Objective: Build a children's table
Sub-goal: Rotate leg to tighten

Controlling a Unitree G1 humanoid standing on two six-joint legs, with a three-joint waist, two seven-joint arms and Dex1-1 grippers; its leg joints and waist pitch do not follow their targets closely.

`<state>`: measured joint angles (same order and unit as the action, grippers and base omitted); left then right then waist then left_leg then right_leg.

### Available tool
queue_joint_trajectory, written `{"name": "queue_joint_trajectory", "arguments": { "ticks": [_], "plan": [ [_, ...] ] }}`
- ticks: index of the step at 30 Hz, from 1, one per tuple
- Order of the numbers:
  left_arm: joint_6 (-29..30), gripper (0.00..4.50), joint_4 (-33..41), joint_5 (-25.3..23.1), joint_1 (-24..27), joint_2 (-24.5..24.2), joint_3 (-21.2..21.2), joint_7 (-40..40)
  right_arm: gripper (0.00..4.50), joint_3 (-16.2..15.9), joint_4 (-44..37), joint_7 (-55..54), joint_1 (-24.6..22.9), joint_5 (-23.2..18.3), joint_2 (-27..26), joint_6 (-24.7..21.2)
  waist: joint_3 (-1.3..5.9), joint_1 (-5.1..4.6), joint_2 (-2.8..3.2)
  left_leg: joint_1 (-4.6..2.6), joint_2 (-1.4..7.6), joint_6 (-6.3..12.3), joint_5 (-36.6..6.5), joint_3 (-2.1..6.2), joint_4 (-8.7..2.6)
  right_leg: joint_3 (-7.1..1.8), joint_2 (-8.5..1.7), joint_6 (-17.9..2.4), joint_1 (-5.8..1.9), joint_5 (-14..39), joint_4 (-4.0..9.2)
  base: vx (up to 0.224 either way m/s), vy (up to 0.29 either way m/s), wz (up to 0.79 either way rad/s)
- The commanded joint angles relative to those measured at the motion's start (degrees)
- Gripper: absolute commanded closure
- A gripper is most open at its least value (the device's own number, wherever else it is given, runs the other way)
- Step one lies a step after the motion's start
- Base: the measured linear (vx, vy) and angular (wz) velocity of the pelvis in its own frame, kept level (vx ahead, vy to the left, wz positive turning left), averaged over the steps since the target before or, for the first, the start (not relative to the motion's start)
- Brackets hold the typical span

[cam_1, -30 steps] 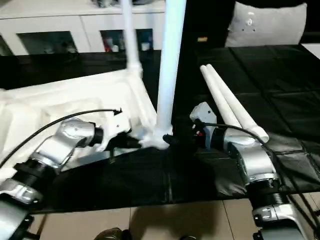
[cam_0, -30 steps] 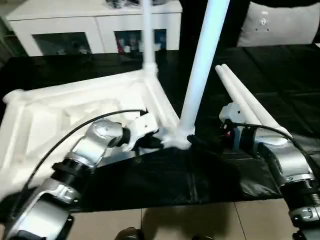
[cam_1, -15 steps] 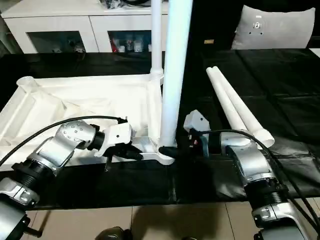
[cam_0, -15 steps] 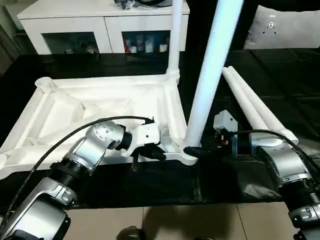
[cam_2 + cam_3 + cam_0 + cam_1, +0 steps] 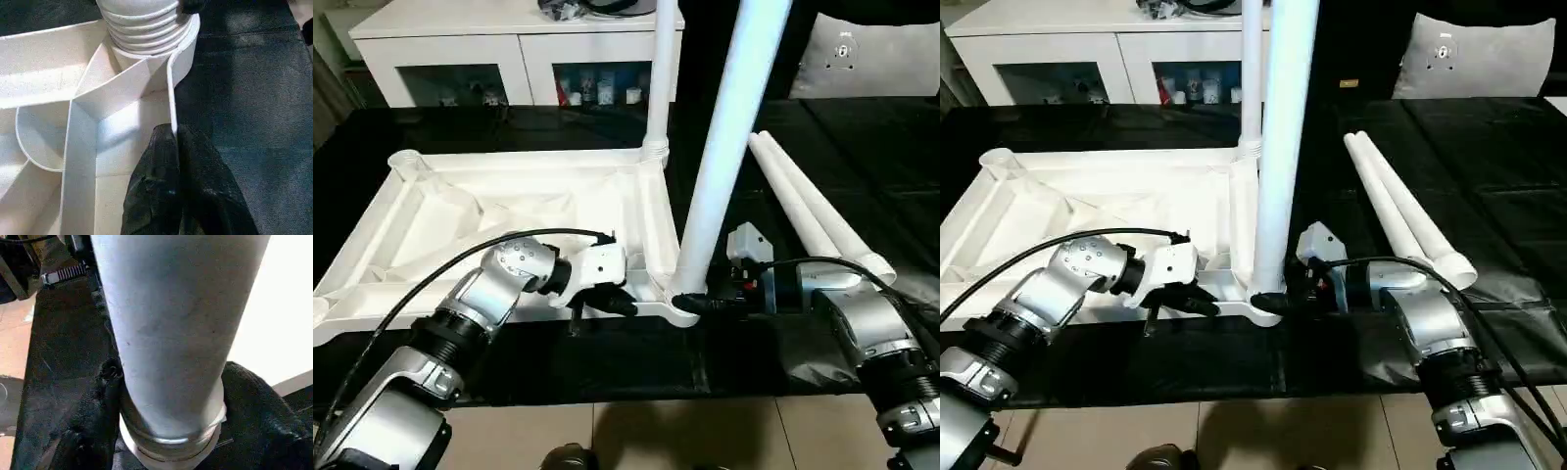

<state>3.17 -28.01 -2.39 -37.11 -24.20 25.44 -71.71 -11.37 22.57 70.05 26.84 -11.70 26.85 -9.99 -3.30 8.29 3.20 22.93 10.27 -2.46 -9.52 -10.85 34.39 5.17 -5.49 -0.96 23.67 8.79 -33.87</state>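
The children's table top [image 5: 431,211] lies upside down on the black work table. One white leg [image 5: 657,78] stands in the far right corner socket. A second leg [image 5: 722,157] stands in the near right socket [image 5: 677,308]. Two loose legs [image 5: 808,211] lie side by side to the right. My left gripper [image 5: 625,305] is shut, pinching the top's near rim [image 5: 171,98] beside that socket. My right gripper [image 5: 693,304] reaches in from the right. Its black fingers [image 5: 100,401] lie against both sides of the near leg's base [image 5: 171,382].
A white cabinet [image 5: 509,44] stands behind the work table. A grey cushion [image 5: 871,59] rests at the back right. The black cover [image 5: 607,357] ends at the table's near edge, with tiled floor [image 5: 656,431] below.
My right gripper has slid left to the near leg's base and its fingers have closed in around it. The left gripper stays on the rim.
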Motion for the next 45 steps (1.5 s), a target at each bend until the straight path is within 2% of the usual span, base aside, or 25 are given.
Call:
{"name": "queue_joint_trajectory", "arguments": {
  "ticks": [1,3,4,5,6,7,8,9,10,11,13,15,19,21,23,25,29,31,32,34,37,40,41,42,45],
  "plan": [
    [-0.18,4.50,1.96,0.47,-0.59,0.63,0.21,-0.92,1.84,-0.24,-1.55,1.13,-0.57,-1.77,-0.81,-1.30,4.52,-0.28,-0.41,-1.66,3.35,3.38,-14.12,1.33,-4.14,-2.70,-3.71,-12.17,-2.82,14.11,3.36,0.000,0.000,0.00],
    [4.00,4.50,3.74,1.53,0.08,1.69,-0.97,0.92,1.84,-0.03,-2.57,-1.59,-1.15,-2.12,-2.25,-4.57,4.47,-0.24,-0.50,-1.64,3.32,3.11,-14.46,1.34,-4.17,-2.70,-3.76,-12.05,-2.89,14.94,3.39,0.000,0.000,0.00],
    [6.24,4.50,4.53,1.79,0.35,2.30,-1.51,2.24,1.85,0.17,-2.64,-3.50,-1.26,-1.90,-3.09,-5.88,4.49,-0.42,-0.21,-1.68,3.42,2.64,-14.63,1.35,-4.27,-2.78,-3.67,-12.00,-2.91,14.87,3.32,0.000,0.000,0.00],
    [12.85,4.50,6.19,2.16,0.75,4.63,-3.05,6.85,1.85,1.52,-1.35,-10.80,-0.70,-0.95,-6.41,-8.49,4.38,-0.39,-0.24,-1.70,3.34,2.57,-14.98,1.42,-4.28,-2.71,-3.68,-11.97,-2.79,15.54,3.46,0.000,0.000,0.00],
    [15.18,4.50,6.66,2.23,0.84,5.67,-3.64,8.78,1.86,2.29,-0.48,-14.10,-0.23,-0.63,-7.93,-9.53,4.04,-0.97,-0.17,-1.63,3.34,1.54,-16.05,1.40,-4.51,-2.84,-3.59,-12.14,-2.64,16.95,3.39,0.000,0.000,0.00],
    [15.18,4.50,6.66,2.23,0.84,5.67,-3.64,8.78,1.86,2.29,-0.48,-14.10,-0.23,-0.63,-7.93,-9.53,3.96,-1.02,-0.28,-2.10,2.95,0.45,-19.15,1.66,-4.47,-2.47,-3.98,-10.69,-2.69,23.12,4.22,0.000,0.000,0.00],
    [17.86,4.50,7.10,2.26,0.90,7.02,-4.34,11.20,1.86,3.38,0.78,-18.32,0.48,-0.26,-9.90,-10.72,3.97,-1.23,-0.45,-2.11,2.92,0.09,-19.52,1.75,-4.52,-2.46,-4.06,-9.95,-2.81,24.46,4.39,0.000,0.000,0.00],
    [22.32,4.50,6.39,1.70,0.14,10.93,-5.97,17.64,1.86,5.86,4.99,-28.68,2.83,1.03,-14.27,-12.18,3.80,-1.95,-1.04,-1.80,2.88,-0.39,-19.59,1.76,-4.76,-2.50,-3.90,-9.11,-2.86,25.66,4.50,0.000,0.000,0.00],
    [23.11,4.50,6.08,1.54,-0.09,11.82,-6.36,19.07,1.86,6.14,5.72,-30.21,3.20,1.23,-14.93,-12.28,3.47,-2.75,-0.51,-2.20,2.77,-1.28,-22.18,2.02,-4.79,-2.20,-3.91,-8.71,-2.45,28.79,4.90,0.000,0.000,0.00],
    [23.71,4.50,5.85,1.43,-0.27,12.49,-6.65,20.14,1.86,6.35,6.27,-31.35,3.47,1.39,-15.42,-12.35,3.56,-3.18,-0.64,-2.29,2.64,-1.63,-22.90,2.11,-4.70,-2.00,-3.97,-8.10,-2.64,30.08,5.05,0.000,0.000,0.00],
    [25.53,4.50,3.42,0.92,-1.93,18.25,-8.58,28.28,1.86,8.61,11.17,-37.92,5.41,1.29,-18.76,-9.70,3.77,-4.10,-0.61,-2.31,2.45,-1.07,-22.93,2.05,-4.59,-1.96,-3.86,-6.90,-2.60,29.89,5.66,0.000,0.000,0.00],
    [25.88,4.50,4.27,0.93,-1.81,19.86,-8.48,29.22,1.30,9.05,11.41,-38.48,5.43,1.41,-19.22,-9.06,3.94,-4.19,-0.55,-2.38,2.30,-0.12,-22.01,1.96,-4.44,-1.94,-3.80,-7.14,-2.66,28.29,5.82,0.000,0.000,0.00],
    [25.07,4.50,5.78,-0.67,-1.26,19.66,-6.74,28.96,1.06,9.48,10.25,-37.35,4.96,1.41,-19.23,-8.56,4.29,-3.99,-0.70,-1.76,2.34,2.29,-17.56,1.63,-4.41,-2.13,-3.51,-8.44,-3.05,21.93,5.27,0.000,0.000,0.00],
    [23.60,4.50,5.96,-2.76,-0.81,17.66,-5.44,28.65,0.70,9.20,8.60,-35.78,3.89,2.47,-18.13,-7.03,4.37,-3.66,-0.45,-1.67,2.57,2.72,-16.30,1.63,-4.44,-2.23,-3.51,-8.97,-3.10,19.63,4.96,0.000,0.000,0.00],
    [23.27,4.50,5.62,-3.57,-0.67,16.47,-5.34,28.69,0.68,9.39,7.82,-33.87,3.19,1.90,-16.99,-5.60,4.46,-3.30,-0.37,-1.72,2.65,2.77,-15.78,1.63,-4.42,-2.21,-3.49,-9.46,-3.18,18.12,4.74,0.000,0.000,0.00],
    [22.56,4.50,5.11,-4.28,-0.62,15.34,-5.23,28.80,0.35,9.60,7.26,-31.91,2.52,1.18,-15.69,-4.58,4.40,-2.94,-0.30,-1.77,2.75,2.59,-15.97,1.65,-4.49,-2.23,-3.49,-9.84,-3.25,17.26,4.62,0.000,0.000,0.00],
    [20.59,4.50,4.32,-4.38,-0.42,12.63,-5.04,26.63,0.08,10.27,4.66,-25.65,0.46,0.12,-11.43,-2.15,4.54,-2.74,-0.24,-1.89,2.85,2.54,-16.65,1.65,-4.56,-2.22,-3.45,-10.41,-3.36,15.44,4.39,0.000,0.000,0.00],
    [18.96,4.50,4.30,-4.40,-0.27,11.06,-4.24,24.71,0.08,10.38,3.02,-22.62,-0.41,-0.31,-9.26,-1.60,4.51,-2.47,-0.31,-1.67,2.88,3.13,-15.97,1.68,-4.53,-2.25,-3.59,-10.40,-3.53,14.70,4.33,0.000,0.000,0.00],
    [18.12,4.50,4.17,-4.44,-0.22,10.21,-3.80,23.48,0.08,10.49,2.56,-20.76,-0.64,-0.62,-8.04,-1.33,4.48,-2.54,-0.04,-1.72,2.89,3.08,-16.11,1.68,-4.53,-2.25,-3.54,-10.49,-3.42,14.83,4.27,0.000,0.000,0.00],
    [15.89,4.50,3.77,-4.35,-0.12,8.72,-3.13,20.80,0.08,10.27,0.98,-16.75,-1.18,-1.47,-5.73,-1.76,4.42,-2.52,-0.31,-1.67,2.77,3.33,-16.37,1.63,-4.45,-2.16,-3.56,-10.58,-3.57,15.50,4.46,0.000,0.000,0.00],
    [8.02,4.50,3.23,-4.40,0.29,4.81,-0.64,13.14,0.08,8.10,0.63,-11.57,-0.84,0.09,-1.97,0.66,4.46,-2.13,-0.21,-1.78,2.96,3.54,-16.32,1.70,-4.44,-2.18,-3.71,-10.18,-3.40,17.24,4.57,0.000,0.000,0.00],
    [5.30,4.50,3.24,-3.84,0.35,3.52,0.06,10.03,0.08,6.85,0.69,-8.87,-0.50,0.28,-0.92,1.77,4.36,-2.23,-0.27,-1.82,3.00,2.94,-17.17,1.61,-4.50,-2.23,-3.63,-10.63,-3.25,17.47,4.45,0.000,0.000,0.00],
    [4.76,4.50,3.22,-3.42,0.23,3.13,0.14,8.85,0.08,6.11,0.53,-7.20,-0.43,0.35,-0.39,2.08,4.37,-1.87,-0.14,-2.05,3.13,2.94,-17.79,1.56,-4.49,-2.24,-3.66,-10.90,-3.12,17.93,4.47,0.000,0.000,0.00],
    [3.99,4.50,3.07,-3.01,0.04,2.83,0.23,7.79,0.08,5.51,0.58,-5.57,-0.32,0.49,0.06,2.49,4.42,-1.75,-0.42,-2.09,3.17,2.97,-17.54,1.46,-4.47,-2.30,-3.60,-11.00,-3.10,17.60,4.44,0.000,0.000,0.00],
    [1.52,4.50,3.23,-1.74,-0.36,1.64,0.68,3.63,0.08,2.99,1.08,-1.36,0.01,2.07,1.42,4.73,4.53,-1.13,-0.23,-2.06,3.37,2.99,-16.85,1.50,-4.48,-2.37,-3.69,-11.75,-3.08,15.49,3.99,0.000,0.000,0.00]
  ]
}}
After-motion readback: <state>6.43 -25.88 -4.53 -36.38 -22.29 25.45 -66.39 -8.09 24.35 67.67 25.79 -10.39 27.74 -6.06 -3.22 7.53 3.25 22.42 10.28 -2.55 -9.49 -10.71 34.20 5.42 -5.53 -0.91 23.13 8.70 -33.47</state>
